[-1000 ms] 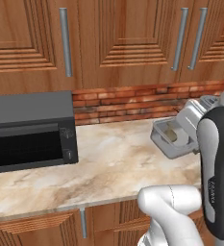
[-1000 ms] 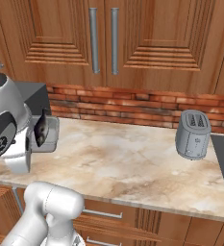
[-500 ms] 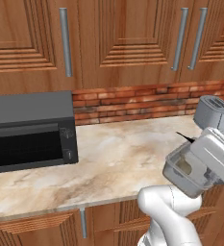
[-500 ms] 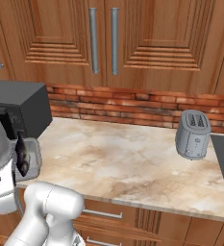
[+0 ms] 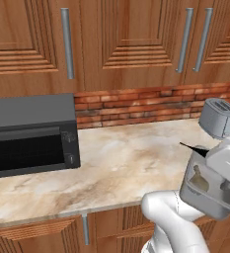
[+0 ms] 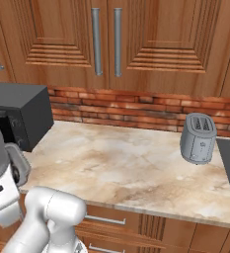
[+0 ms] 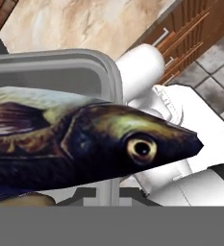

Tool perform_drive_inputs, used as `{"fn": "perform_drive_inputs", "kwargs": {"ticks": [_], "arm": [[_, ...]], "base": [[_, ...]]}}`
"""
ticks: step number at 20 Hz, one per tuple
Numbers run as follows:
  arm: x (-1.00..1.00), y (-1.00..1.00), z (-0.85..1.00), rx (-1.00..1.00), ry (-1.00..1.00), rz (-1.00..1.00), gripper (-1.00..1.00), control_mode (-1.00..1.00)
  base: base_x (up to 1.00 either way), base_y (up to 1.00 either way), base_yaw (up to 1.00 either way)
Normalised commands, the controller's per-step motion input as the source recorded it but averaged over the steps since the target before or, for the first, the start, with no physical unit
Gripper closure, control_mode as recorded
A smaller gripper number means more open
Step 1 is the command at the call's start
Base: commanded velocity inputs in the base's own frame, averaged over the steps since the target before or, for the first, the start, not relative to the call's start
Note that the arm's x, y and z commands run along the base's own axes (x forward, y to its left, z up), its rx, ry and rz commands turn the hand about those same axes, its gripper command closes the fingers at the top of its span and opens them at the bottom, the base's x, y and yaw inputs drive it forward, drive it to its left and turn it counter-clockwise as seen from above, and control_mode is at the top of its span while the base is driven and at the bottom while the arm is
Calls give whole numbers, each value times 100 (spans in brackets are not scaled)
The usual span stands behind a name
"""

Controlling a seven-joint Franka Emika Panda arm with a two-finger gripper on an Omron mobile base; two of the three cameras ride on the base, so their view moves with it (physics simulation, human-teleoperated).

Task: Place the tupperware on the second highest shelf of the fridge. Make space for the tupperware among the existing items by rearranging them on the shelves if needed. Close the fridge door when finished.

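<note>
Tupperware [image 5: 205,190] is held clenched in the claw [image 5: 220,185], off the desk [image 5: 136,163]; transport step judged underway. Fridge must be reached next.

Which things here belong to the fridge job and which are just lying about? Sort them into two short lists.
Part of the job:
- tupperware, off the counter, carried by the arm
- fish inside the tupperware
- pincer, shut on the tupperware

Just lying about:
- microwave at the counter's left end
- toaster on the counter
- wooden cabinets above the counter
</note>
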Motion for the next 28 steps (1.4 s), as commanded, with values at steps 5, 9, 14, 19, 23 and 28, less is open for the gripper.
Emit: {"fn": "perform_drive_inputs", "kwargs": {"ticks": [5,9,14,19,23,28], "arm": [[63,0,52,0,6,2,100,-100],[59,0,2,0,0,0,100,-100],[27,1,-16,0,-2,0,100,-100],[23,6,-36,0,-1,0,100,-100],[15,0,-28,0,0,0,100,-100],[6,0,-8,0,0,0,100,-100]], "base": [[0,0,0],[0,0,0],[0,0,0],[0,0,0],[0,0,0],[0,0,0]]}}
